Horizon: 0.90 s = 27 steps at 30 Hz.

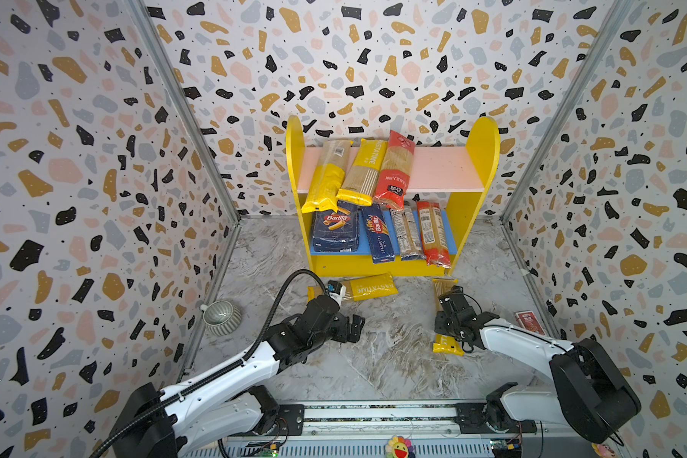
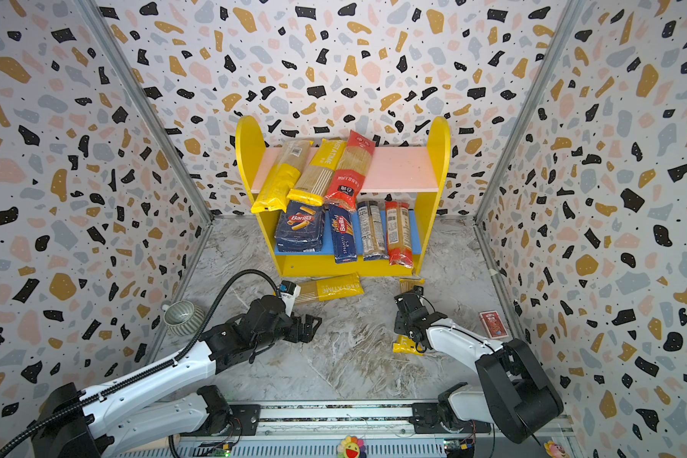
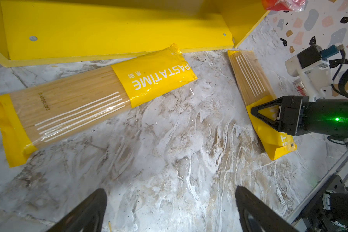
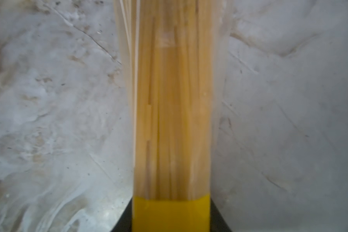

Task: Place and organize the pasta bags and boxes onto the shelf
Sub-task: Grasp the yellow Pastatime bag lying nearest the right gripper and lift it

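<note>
Status: right pincer (image 4: 171, 218) clamped across yellow band of yellow-and-clear spaghetti bag (image 3: 249, 80) lying on grey marbled worktop (image 1: 373, 357), near right foot of yellow two-tier shelf (image 1: 480, 158) | left pincer (image 3: 171, 190) wide open, empty, above worktop | yellow-and-clear PASTATIME bag (image 3: 88, 100) lies along shelf base

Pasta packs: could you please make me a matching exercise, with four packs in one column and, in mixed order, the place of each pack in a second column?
Packs
1. wide Barilla box
2. red bag with black label
3. crosswise PASTATIME bag
4. rightmost PASTATIME bag

Places
A. loose on the table, just before the shelf
B. clamped by the right gripper
C. on the pink upper board
D. on the blue lower board

Pairs: 1-D, 2-C, 3-A, 4-B
</note>
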Tool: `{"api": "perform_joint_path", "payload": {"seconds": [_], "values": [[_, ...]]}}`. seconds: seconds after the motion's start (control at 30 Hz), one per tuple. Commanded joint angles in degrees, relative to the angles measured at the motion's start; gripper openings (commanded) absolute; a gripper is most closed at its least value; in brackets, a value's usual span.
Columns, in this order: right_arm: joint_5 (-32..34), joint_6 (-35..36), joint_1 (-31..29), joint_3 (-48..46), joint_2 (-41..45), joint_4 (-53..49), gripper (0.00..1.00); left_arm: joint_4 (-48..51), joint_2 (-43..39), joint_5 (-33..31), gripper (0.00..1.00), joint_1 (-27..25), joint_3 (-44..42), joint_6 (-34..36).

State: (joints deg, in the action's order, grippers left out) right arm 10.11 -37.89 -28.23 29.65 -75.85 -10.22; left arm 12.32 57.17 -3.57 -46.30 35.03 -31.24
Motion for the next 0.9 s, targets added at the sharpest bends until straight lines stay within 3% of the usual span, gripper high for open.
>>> {"api": "perform_joint_path", "payload": {"seconds": [0.0,0.23,0.87], "values": [[-9.3,-0.5,-1.2,-3.3,-3.2,-5.4,0.26,-1.8,-1.5,0.0,1.00,-0.4,-0.6,-0.7],[-12.4,-0.5,-1.4,-3.4,3.5,-6.6,0.13,-0.1,-4.1,-0.9,0.99,-0.3,-0.7,-1.1],[-14.3,-2.0,-2.1,1.4,28.5,-21.2,0.09,3.9,-7.5,-3.8,1.00,-0.5,1.4,-1.1]]}}
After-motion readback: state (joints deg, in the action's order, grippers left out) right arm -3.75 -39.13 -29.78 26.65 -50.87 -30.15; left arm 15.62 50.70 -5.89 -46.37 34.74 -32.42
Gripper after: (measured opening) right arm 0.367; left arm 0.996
